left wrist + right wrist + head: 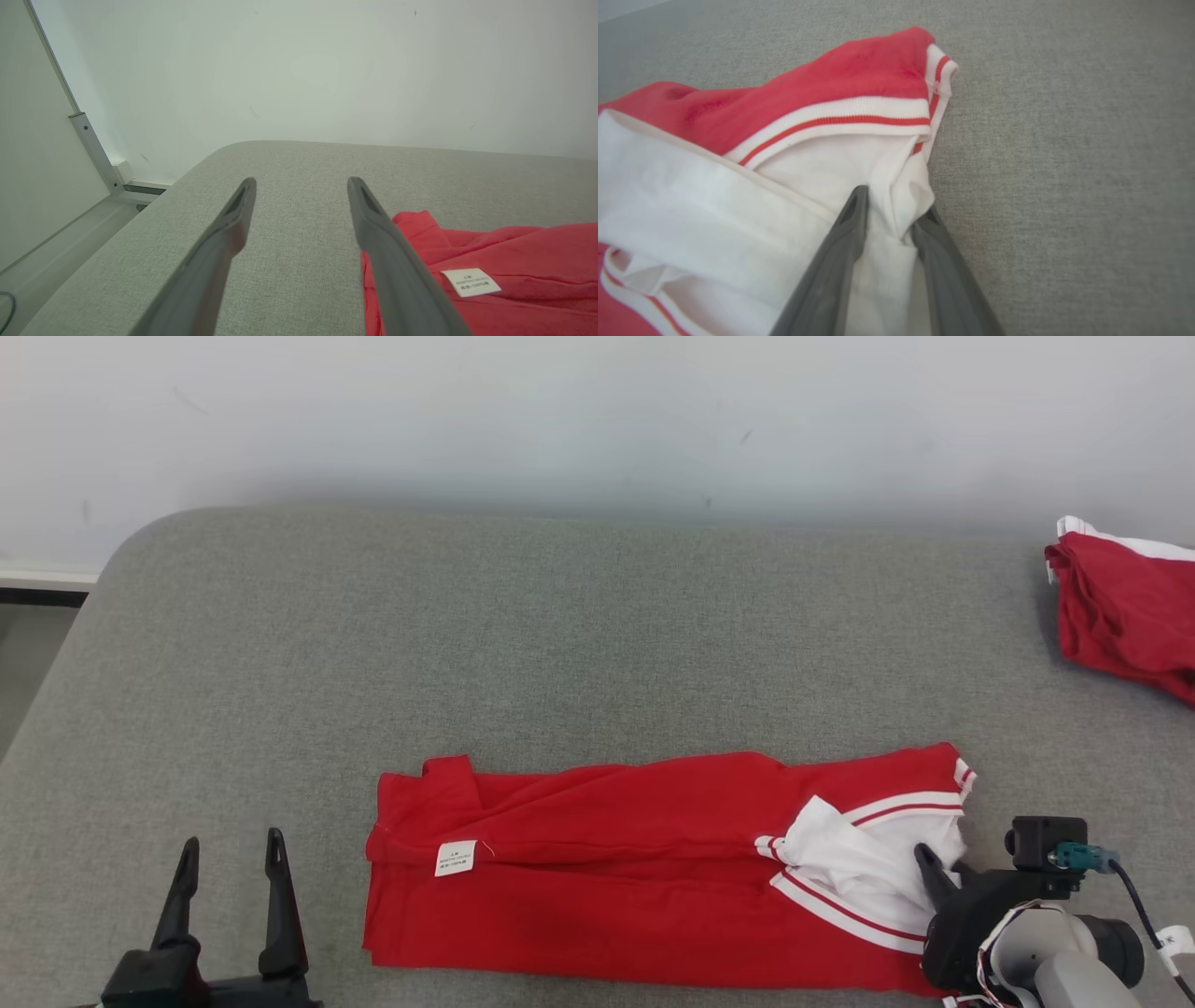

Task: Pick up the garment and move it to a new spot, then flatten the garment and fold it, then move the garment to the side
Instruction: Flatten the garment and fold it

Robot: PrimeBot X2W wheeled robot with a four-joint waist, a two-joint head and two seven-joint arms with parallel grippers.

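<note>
The right tool [893, 205] is pinching the garment [653, 868] at its white end. The long strip is lying on the surface [560, 644], stretching leftward from that tool toward the left tool [231, 847], which is standing spread just beside the other end.

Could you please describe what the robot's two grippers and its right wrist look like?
The left gripper and the right gripper each have two long, dark grey fingers tapering to slotted tips. Behind the right one sit a boxy black camera with a teal plug and a black cable, and a rounded pale grey forearm.
</note>
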